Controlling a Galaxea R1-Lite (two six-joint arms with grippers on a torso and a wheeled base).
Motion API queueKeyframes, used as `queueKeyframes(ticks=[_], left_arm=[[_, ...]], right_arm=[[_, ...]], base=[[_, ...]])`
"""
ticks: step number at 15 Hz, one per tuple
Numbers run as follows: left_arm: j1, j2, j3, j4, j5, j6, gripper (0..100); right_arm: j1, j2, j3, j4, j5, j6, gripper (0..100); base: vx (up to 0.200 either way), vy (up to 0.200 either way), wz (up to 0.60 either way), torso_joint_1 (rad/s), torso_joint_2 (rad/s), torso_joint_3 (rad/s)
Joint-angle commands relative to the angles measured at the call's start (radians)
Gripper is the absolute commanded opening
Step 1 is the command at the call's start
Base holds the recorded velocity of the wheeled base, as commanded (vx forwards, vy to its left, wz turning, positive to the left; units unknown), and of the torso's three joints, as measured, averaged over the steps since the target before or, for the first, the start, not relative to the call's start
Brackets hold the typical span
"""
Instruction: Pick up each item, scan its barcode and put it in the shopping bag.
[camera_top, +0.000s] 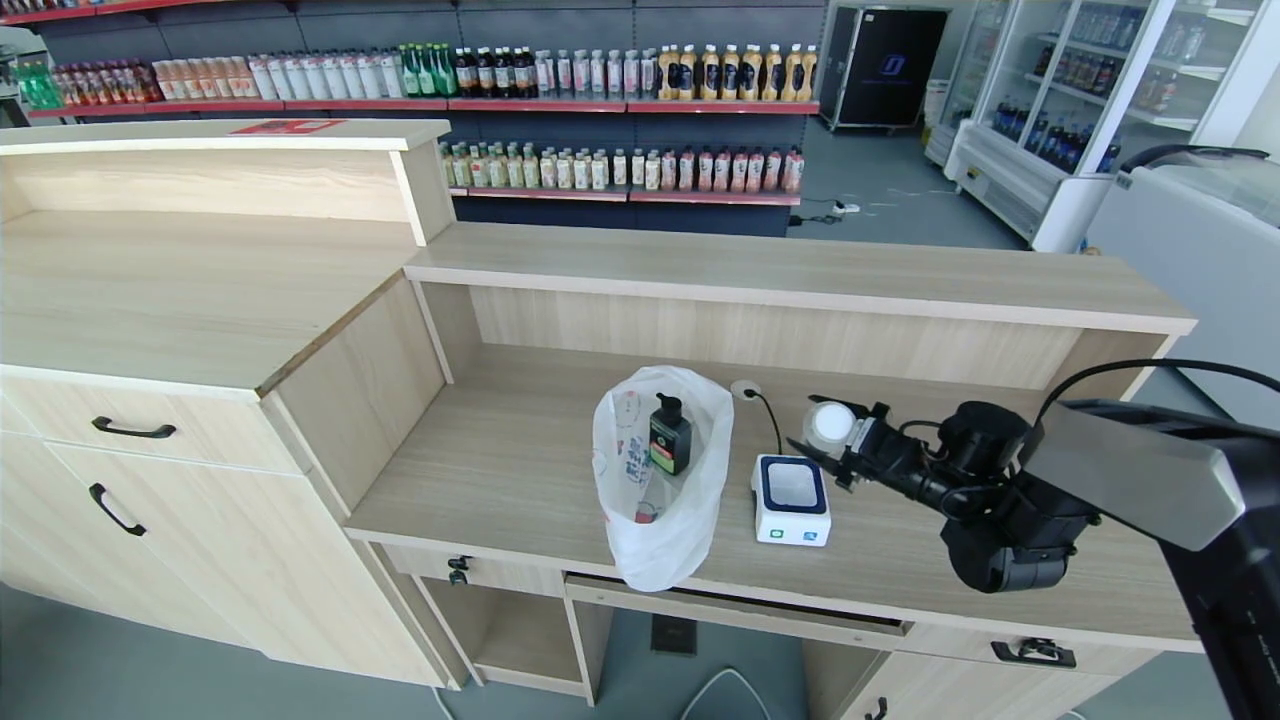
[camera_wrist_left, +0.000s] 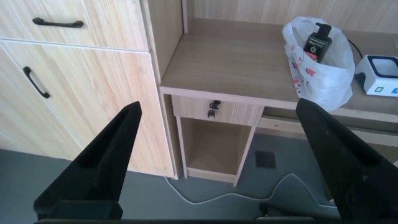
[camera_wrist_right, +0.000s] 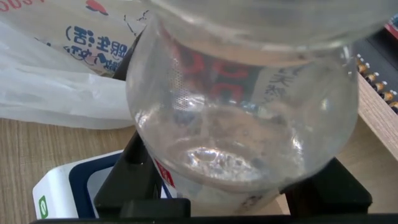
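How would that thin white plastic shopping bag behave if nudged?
The thin white plastic shopping bag looks floppy; its crumpled walls would probably cave in. The dark pump bottle standing inside likely anchors it, though it might tip.

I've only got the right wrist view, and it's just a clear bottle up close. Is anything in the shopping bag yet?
Observer: Yes, a dark pump bottle stands inside the shopping bag.
Operator: Is my bottle over the scanner?
Observer: Not quite. The right gripper holds the clear bottle just past the scanner's far right corner.
Operator: And the left arm?
Observer: The left gripper is open and holds nothing, off the counter, out in front of the cabinets.
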Motion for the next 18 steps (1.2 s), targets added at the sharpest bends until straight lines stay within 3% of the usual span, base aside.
queueKeyframes(ticks=[1, 18], left_arm=[[0.0, 0.0, 0.0, 0.0, 0.0, 0.0, 100], [0.0, 0.0, 0.0, 0.0, 0.0, 0.0, 100]], right_arm=[[0.003, 0.007, -0.003, -0.001, 0.002, 0.0, 0], [0.023, 0.079, -0.091, -0.001, 0.023, 0.001, 0]], base=[[0.0, 0.0, 0.0, 0.0, 0.0, 0.0], [0.0, 0.0, 0.0, 0.0, 0.0, 0.0]])
